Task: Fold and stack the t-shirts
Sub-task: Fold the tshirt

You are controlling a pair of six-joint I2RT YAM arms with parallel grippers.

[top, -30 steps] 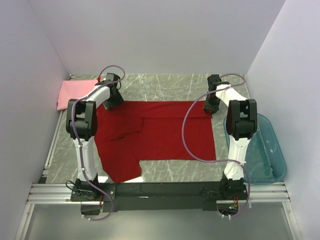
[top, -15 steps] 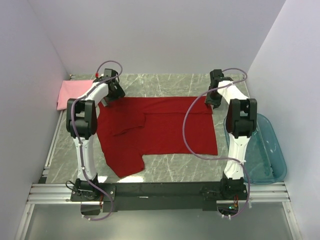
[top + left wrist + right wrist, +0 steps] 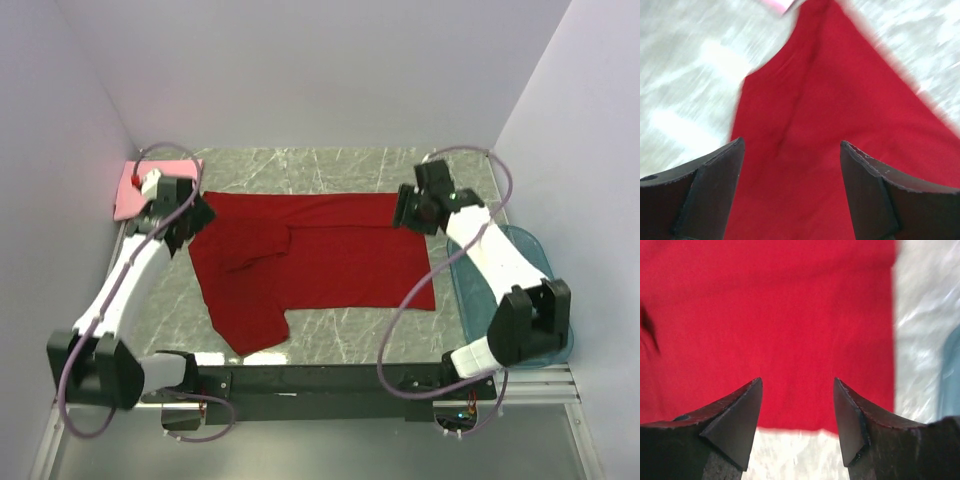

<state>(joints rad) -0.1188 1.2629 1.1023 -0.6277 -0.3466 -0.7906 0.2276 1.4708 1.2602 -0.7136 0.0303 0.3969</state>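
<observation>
Nearest to us, the metal rail (image 3: 320, 385) at the table's front edge carries the 2 arm bases. Just beyond it, the lowest part of the deep red t-shirt (image 3: 330, 260) reaches toward the rail on the left side. The rest of the shirt lies spread across the middle of the grey marble table (image 3: 330, 170), with a creased flap lying over its left part.

To the right, the teal plastic bin (image 3: 545, 290) sits at the table's right edge, partly hidden by the right arm, and we see no cloth in it.

Farther back, the left gripper (image 3: 188, 215) is at the red shirt's far left corner and the right gripper (image 3: 408, 210) at its far right corner. In the left wrist view, the left gripper (image 3: 791, 145) has its jaws spread wide with nothing between them, only blurred red cloth (image 3: 815, 100) below. In the right wrist view, the right gripper (image 3: 797, 381) is likewise released and empty. The red shirt (image 3: 770, 315) fills most of that frame, with marble (image 3: 925, 315) to the right. Neither gripper's fingertips touch the cloth.

Farthest, in the back left corner against the wall, lies the light pink t-shirt (image 3: 135, 185), flat, just beside the left gripper. Whether it touches the red shirt we cannot tell.
</observation>
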